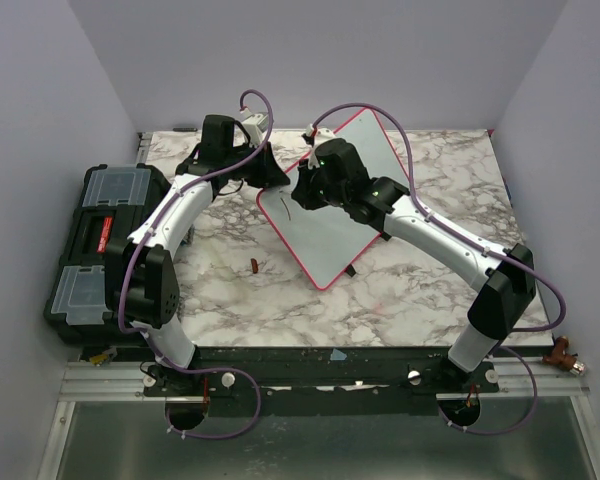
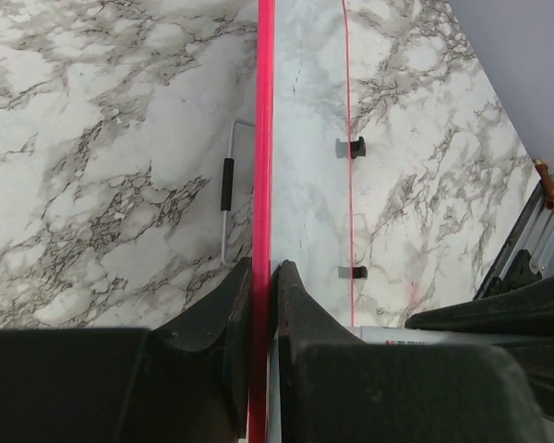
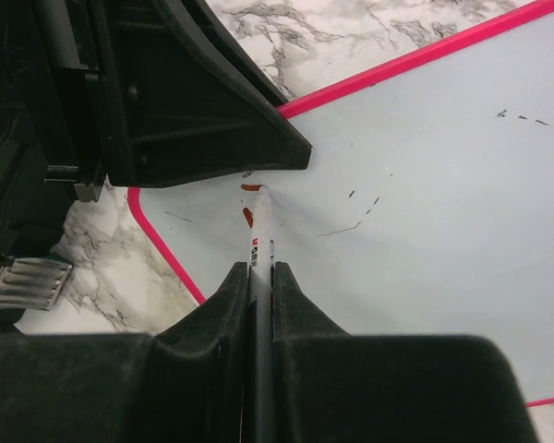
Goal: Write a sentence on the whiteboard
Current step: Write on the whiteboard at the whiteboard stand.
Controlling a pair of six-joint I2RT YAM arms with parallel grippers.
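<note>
Right wrist view puts the right pincer [image 3: 261,269] closed narrow on a white marker [image 3: 260,235]. The barrel runs straight out from between the jaws, and its red tip touches the whiteboard [image 3: 425,212] close to a rounded corner. From the tip, blank board spreads to the right in that view, so I judge the stroke must run that way, off from the left pincer [image 2: 263,269]. That one is clamped on the red-pink frame [image 2: 263,111] just beside the tip. The right arm alone carries the pen; the left only steadies. Seen from the top external camera, the board is held aslant over the marble table [image 1: 410,300], between both arms. Of the sentence [image 3: 248,214] only a short red stroke or two shows by the tip, among faint grey scratches, so the writing looks barely begun.
</note>
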